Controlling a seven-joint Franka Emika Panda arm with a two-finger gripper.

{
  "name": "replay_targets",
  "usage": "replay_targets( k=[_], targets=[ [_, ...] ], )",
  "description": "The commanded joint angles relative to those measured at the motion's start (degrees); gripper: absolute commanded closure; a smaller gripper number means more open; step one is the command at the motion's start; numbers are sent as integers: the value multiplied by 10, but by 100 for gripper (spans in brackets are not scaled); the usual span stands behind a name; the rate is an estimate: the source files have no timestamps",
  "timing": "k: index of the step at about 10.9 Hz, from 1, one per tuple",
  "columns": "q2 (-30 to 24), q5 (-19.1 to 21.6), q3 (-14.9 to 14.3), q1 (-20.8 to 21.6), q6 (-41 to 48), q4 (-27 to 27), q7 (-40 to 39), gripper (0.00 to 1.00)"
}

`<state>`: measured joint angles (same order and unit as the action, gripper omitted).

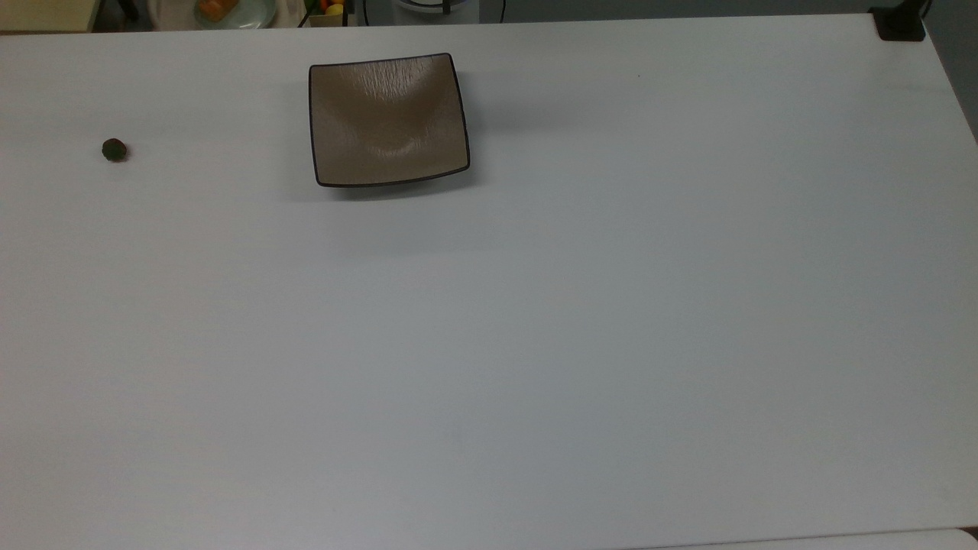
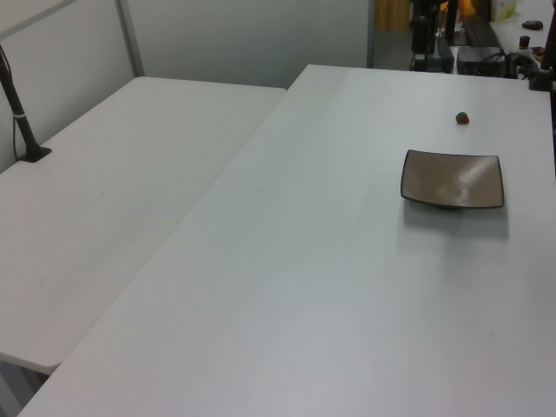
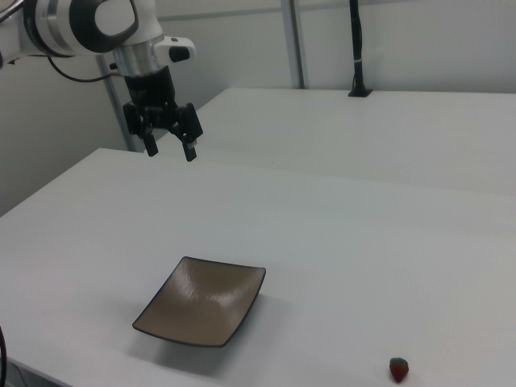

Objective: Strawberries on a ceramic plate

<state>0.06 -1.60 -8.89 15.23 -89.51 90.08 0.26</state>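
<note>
Black gripper of the white arm hangs in the air with fingers spread and nothing between them, above the far part of the white table in the right view, well apart from the ceramic plate. Strawberry: tiny, dull red, dark green top, lying on the table well apart from the plate, toward the right view's right. Plate: square, tan-brown glaze, streaked, thin dark rim, upcurved edges, bare inside.

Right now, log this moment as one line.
pincer: open, raised, holding nothing | strawberry: on table, apart from plate | ceramic plate: empty | step: pick not yet begun
</note>
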Motion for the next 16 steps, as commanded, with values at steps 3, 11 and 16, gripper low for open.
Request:
replay_targets(
  k=[3, 11, 16],
  targets=[
    [-14, -11, 1, 15, -20, 23, 14, 0],
    [-11, -8, 2, -13, -17, 22, -123, 0],
    [-7, -7, 2, -71, -15, 21, -181, 0]
  ],
)
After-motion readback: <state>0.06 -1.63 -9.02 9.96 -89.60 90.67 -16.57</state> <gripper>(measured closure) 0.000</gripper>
